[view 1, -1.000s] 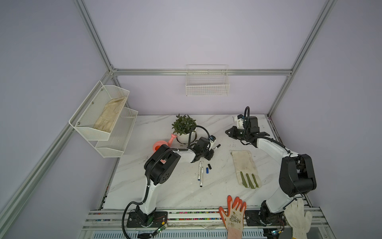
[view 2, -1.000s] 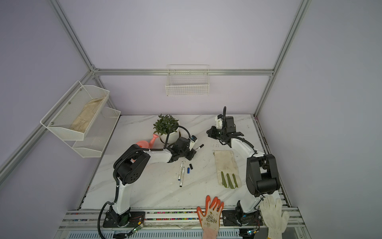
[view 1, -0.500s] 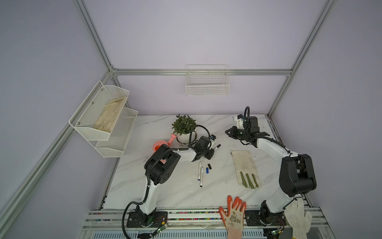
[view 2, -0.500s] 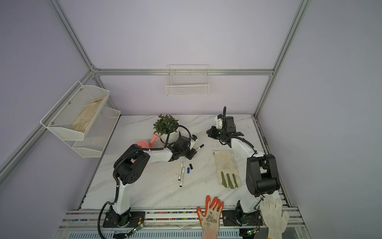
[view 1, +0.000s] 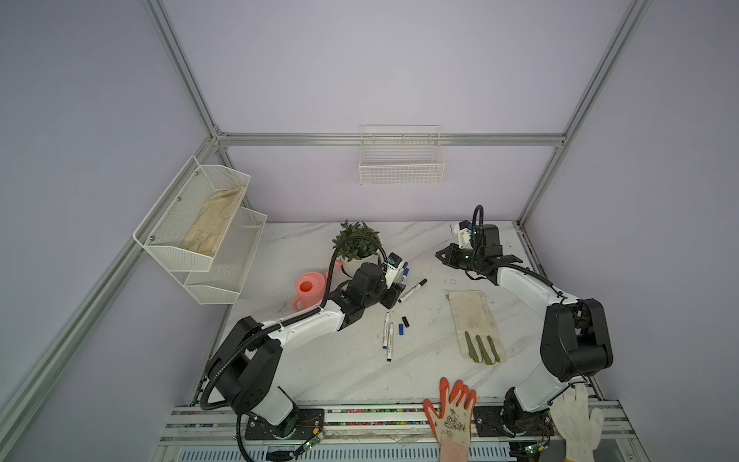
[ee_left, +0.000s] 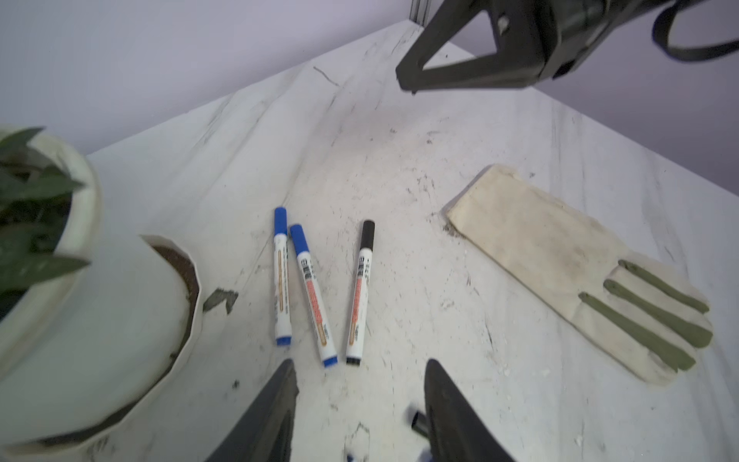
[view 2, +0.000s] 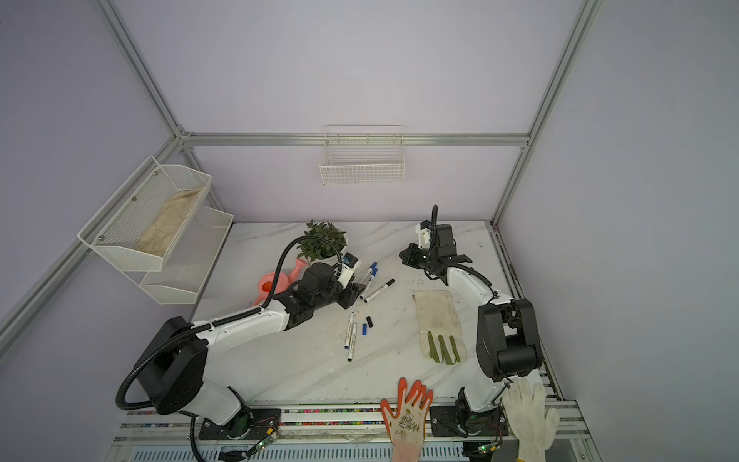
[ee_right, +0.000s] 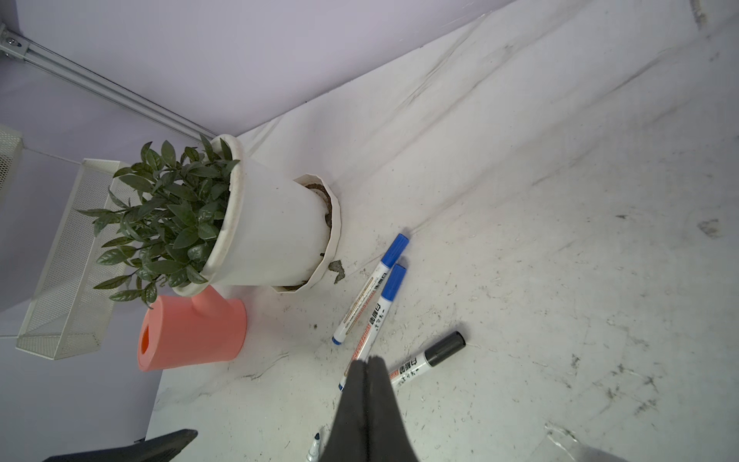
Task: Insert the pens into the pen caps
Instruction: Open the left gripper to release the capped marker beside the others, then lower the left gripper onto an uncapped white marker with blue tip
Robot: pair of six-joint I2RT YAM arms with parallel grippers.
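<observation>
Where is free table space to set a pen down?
Free: between the uncapped pens and the beige glove; also the front strip beside the orange glove. Crowded: beside the plant pot, around the capped pens and left gripper.

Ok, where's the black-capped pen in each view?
Top view: black-capped pen lies below-right of the potted plant.
Top view: same place, below-right of the potted plant.
Left wrist: centre, rightmost of three capped pens.
Right wrist: lower middle, beside the shut right gripper.
Shared landmark: the potted plant, in all four.
</observation>
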